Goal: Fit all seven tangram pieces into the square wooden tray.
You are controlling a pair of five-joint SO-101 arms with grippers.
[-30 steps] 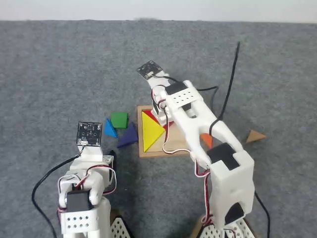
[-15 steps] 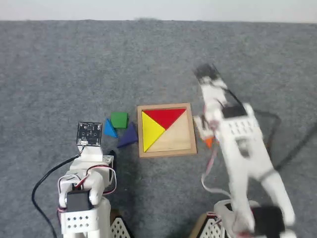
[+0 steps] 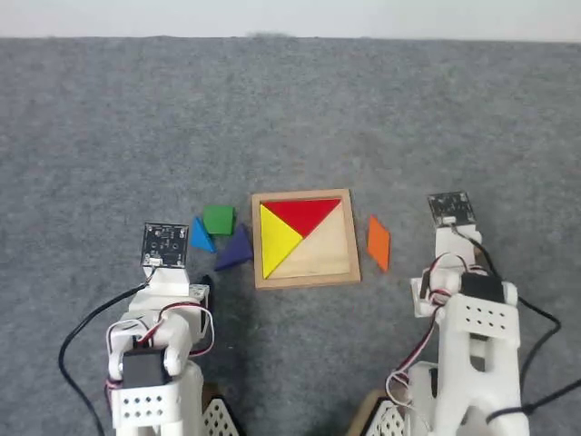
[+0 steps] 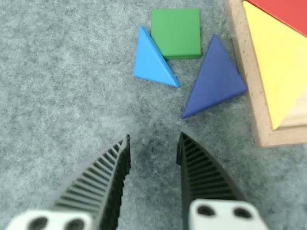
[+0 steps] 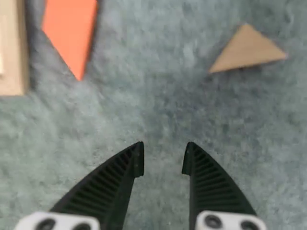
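Hovering left gripper (image 4: 152, 143) and right gripper (image 5: 163, 153) part-open, empty; orange piece (image 5: 69, 31) looks thin, stiff, probably light, so I'd pinch its long edges.

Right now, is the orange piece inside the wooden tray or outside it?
Outside. The orange piece lies on the mat beside the wooden tray, apart from its rim; only the red triangle and yellow triangle sit inside.
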